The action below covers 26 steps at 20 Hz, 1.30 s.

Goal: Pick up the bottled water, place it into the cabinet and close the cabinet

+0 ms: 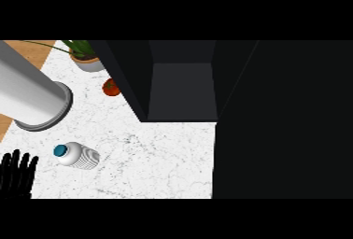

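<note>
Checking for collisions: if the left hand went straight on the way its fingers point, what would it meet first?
Probably the large grey cylinder directly ahead of the black left hand; the white blue-capped water bottle lies off to its right. Heights are unclear.

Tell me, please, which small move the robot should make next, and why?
Probably bring the left hand rightwards to the water bottle. The bottle sits free on the counter, nothing holds it, and this open hand is just beside it at the left edge. The cabinet is already open.

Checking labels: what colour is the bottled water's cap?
Teal blue, on the bottled water in the head view.
</note>
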{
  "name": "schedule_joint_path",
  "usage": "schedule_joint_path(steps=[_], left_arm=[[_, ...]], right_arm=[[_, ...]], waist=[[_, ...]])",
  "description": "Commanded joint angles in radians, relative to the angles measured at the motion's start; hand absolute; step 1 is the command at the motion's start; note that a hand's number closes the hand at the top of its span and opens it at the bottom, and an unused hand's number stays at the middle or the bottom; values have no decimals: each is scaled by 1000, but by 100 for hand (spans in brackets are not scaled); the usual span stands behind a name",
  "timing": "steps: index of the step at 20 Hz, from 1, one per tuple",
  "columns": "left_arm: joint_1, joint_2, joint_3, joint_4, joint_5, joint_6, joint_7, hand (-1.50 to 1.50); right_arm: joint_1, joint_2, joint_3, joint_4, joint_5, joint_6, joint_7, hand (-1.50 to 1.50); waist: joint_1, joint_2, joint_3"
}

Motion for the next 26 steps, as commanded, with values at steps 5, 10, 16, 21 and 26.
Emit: schedule_joint_path(steps=[5,10,16,21,26], left_arm=[[-175,24,50,314,-1,-29,-65,-150],[-264,61,89,536,27,-101,-123,-150],[-352,108,128,696,71,-165,-139,-150],[-411,103,117,925,2,-207,-328,-150],[-515,175,129,1138,-18,-285,-402,-150]], right_arm=[[-49,-28,-35,-74,-64,-34,116,-150],[32,-27,-28,-43,-63,14,21,-150],[68,-36,-53,27,-48,78,-93,-150],[14,-12,-6,6,5,25,-24,-150],[54,-29,-37,-11,-37,54,-53,-150]], waist=[[2,2,0],[-3,1,0],[-3,0,0],[-3,1,-1],[-8,2,-1]])
